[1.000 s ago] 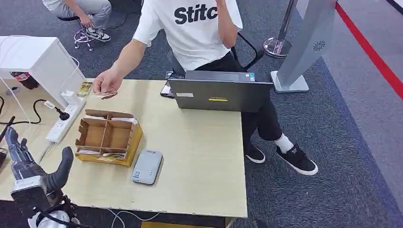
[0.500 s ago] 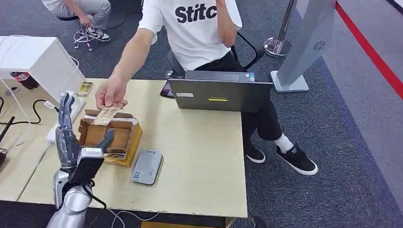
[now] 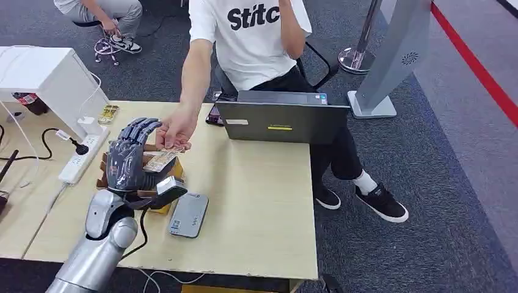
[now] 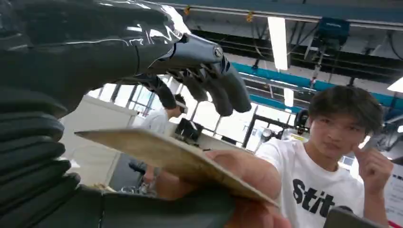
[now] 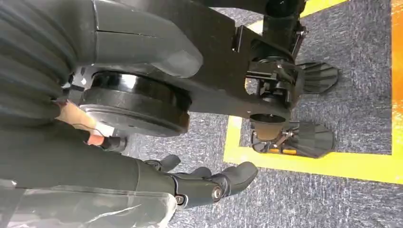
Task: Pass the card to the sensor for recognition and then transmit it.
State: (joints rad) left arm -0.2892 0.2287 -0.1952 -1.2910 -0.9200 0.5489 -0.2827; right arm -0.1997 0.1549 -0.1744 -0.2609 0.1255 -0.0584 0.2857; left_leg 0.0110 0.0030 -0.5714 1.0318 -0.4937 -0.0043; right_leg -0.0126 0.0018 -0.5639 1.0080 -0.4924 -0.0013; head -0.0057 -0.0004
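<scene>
Tan card (image 3: 164, 160) was held out by a person's hand (image 3: 177, 129) over the cardboard organizer (image 3: 173, 171) near the desk's left edge. Your left hand (image 3: 129, 157) was raised above that organizer, fingers (image 4: 223, 85) half closed, hiding most of its compartments; contents unreadable. The card sat between thumb and fingers; whether they touched it, you couldn't tell. Your right hand (image 5: 199, 183) hung over carpet, fingers nearly straight, holding nothing. The grey sensor (image 3: 189, 213) lay just beside the organizer, toward the front edge.
</scene>
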